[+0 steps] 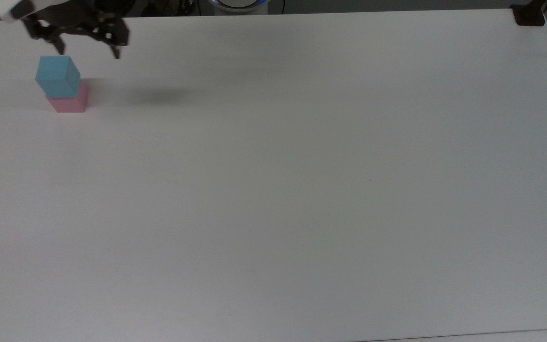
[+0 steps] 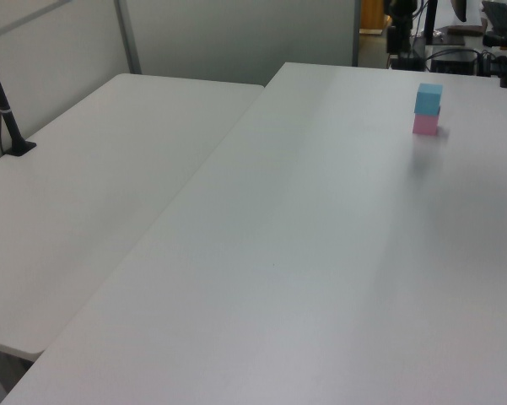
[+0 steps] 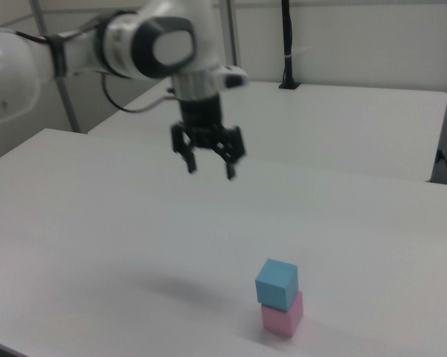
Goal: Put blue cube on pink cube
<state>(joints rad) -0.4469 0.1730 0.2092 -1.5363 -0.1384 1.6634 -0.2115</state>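
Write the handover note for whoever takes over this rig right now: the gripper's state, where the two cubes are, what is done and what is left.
Gripper: open and empty, raised above the table, off to the top view's right of the cubes.
Blue cube: resting on the pink cube, near the top view's far left corner. It sits slightly turned against the pink cube, not flush, but it stands with nothing holding it.
Done: the stacking; nothing touches the cubes.
Left: nothing on the cubes, as far as I can judge; at most, park the arm.
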